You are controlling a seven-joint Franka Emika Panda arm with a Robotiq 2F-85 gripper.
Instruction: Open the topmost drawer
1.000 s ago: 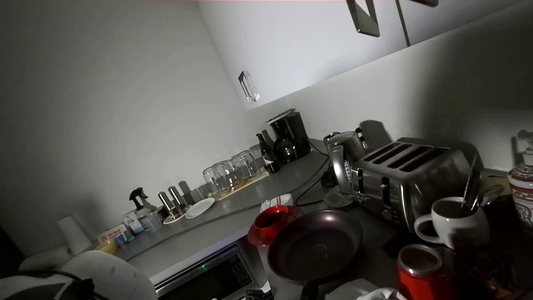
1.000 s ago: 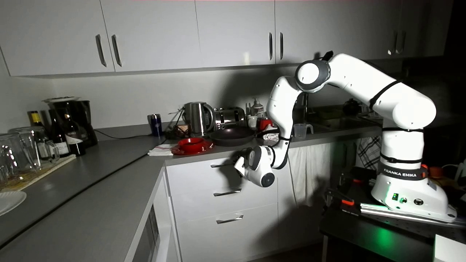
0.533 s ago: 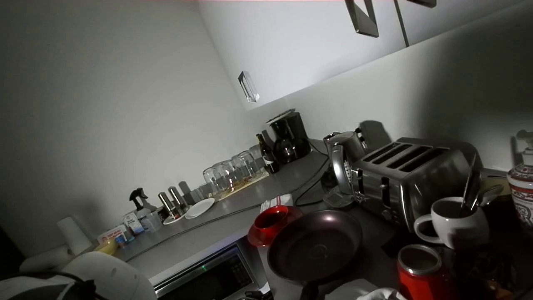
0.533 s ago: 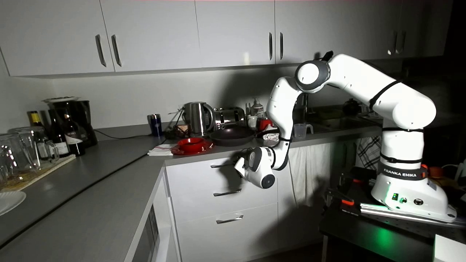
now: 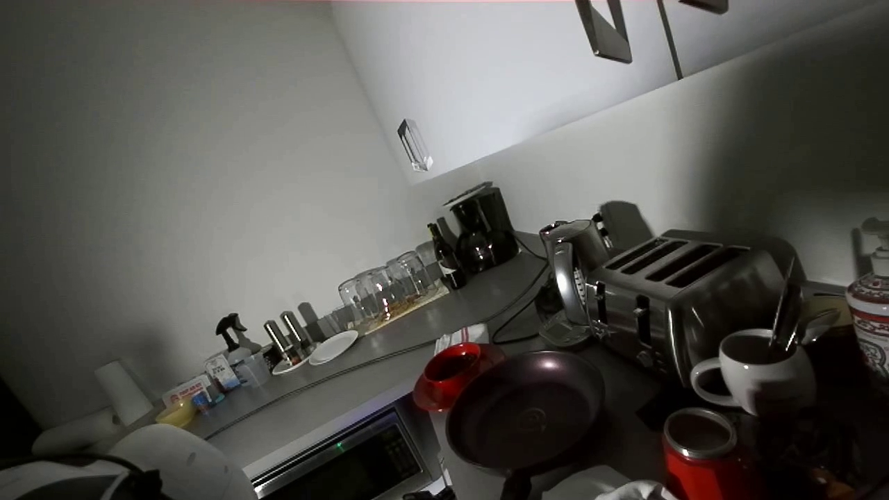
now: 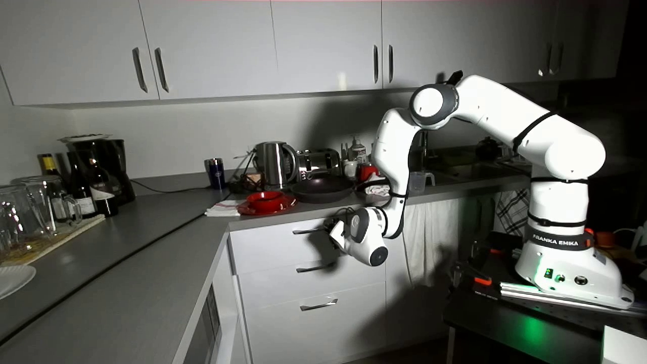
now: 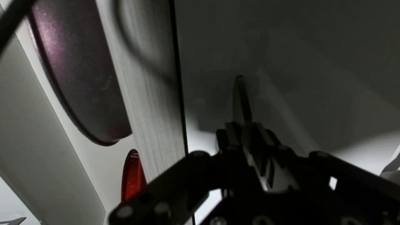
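Note:
The top drawer (image 6: pixel 263 247) is a white front under the counter, with a thin metal handle (image 6: pixel 306 231). In the wrist view the handle (image 7: pixel 242 100) runs between the fingers of my gripper (image 7: pixel 245 125), and its far end sticks out past them. The jaws stand close together on either side of the handle, seemingly shut on it. In an exterior view the hand hides the right part of the handle, and the fingertips are not seen there. The drawer front lies in shadow in the wrist view; whether it stands slightly out from the cabinet I cannot tell.
The counter edge (image 7: pixel 150 118) runs right above the drawer. A dark pan (image 6: pixel 323 189) and a red dish (image 6: pixel 268 203) stand near that edge. A second handle (image 6: pixel 316 268) and a third handle (image 6: pixel 319 305) lie below. A cable (image 7: pixel 12 22) loops beside the wrist.
The hand and wrist have moved slightly right and down in an exterior view, away from the cabinet. A little more of the handle shows. Any drawer movement is too small to tell.

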